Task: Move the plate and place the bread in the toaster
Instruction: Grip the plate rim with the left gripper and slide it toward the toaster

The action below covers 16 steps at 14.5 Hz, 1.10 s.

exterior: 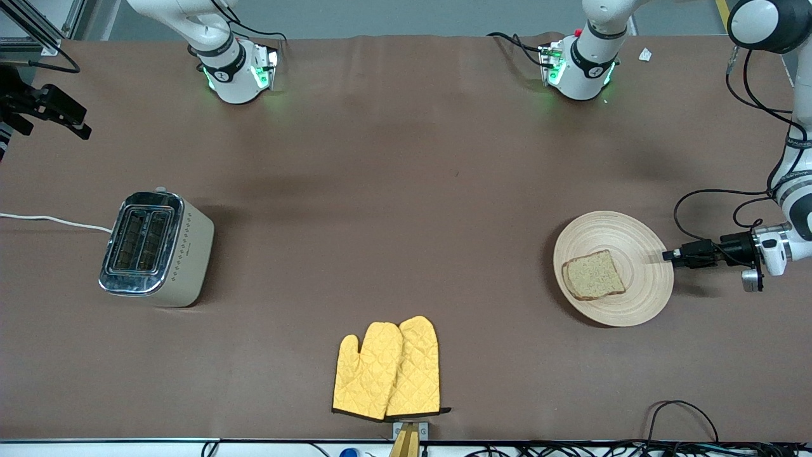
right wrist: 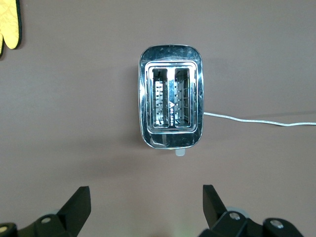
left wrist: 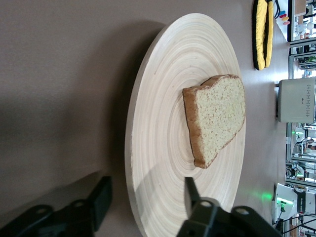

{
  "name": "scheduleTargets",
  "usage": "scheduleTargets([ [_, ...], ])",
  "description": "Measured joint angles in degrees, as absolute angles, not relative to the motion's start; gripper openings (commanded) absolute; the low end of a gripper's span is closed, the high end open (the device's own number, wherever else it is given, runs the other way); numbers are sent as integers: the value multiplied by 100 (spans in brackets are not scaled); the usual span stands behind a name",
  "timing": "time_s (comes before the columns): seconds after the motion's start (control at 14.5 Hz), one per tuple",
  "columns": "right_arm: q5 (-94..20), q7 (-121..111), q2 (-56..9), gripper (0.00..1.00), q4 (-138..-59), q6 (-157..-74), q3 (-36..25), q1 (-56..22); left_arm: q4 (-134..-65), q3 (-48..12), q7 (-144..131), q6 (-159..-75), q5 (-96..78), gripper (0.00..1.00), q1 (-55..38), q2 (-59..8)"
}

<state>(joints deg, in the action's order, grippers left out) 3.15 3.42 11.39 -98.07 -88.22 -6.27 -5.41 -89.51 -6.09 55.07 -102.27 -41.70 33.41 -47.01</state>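
Left gripper (exterior: 667, 255), fingers spread, straddles the rim of the round tan wooden plate (exterior: 641, 244) carrying the brown bread slice (exterior: 594, 275). Recommend a level, firm grip. Right gripper (right wrist: 146, 205) waits open above the chrome-topped beige toaster (exterior: 158, 251).

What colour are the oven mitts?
The oven mitts are yellow, quilted, with dark edging; the front view shows them best.

A robotics lab: arm bases (exterior: 238, 70) bolted on a cable-strewn table (exterior: 406, 190).
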Motion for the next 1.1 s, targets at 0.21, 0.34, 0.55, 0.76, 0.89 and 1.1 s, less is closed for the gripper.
scheduleTargets([
  [0.21, 315, 342, 1139, 100, -9807, -8822, -627, -541, -8941, -624, 5507, -10228, -4247, 16, 3315, -4773],
  [0.34, 315, 342, 1139, 100, -9807, -8822, -627, -541, -8935, -630, 5508, -10229, -4316, 12, 3306, -4847],
  [0.55, 315, 342, 1139, 100, -9807, -8822, -627, -541, -8922, -659, 5507, -10214, -4459, 0, 3271, -4899],
  [0.76, 315, 342, 1139, 100, -9807, -8822, -627, -541, -8857, -766, 5494, -10125, -4544, 0, 3163, -4896],
  [0.89, 315, 342, 1139, 100, -9807, -8822, -627, -541, -8862, -995, 5492, -10210, -4584, 0, 3018, -4923],
  [1.1, 315, 342, 1139, 100, -9807, -8822, -627, -541, -8860, -1263, 5193, -10335, -4633, 0, 2553, -4960],
])
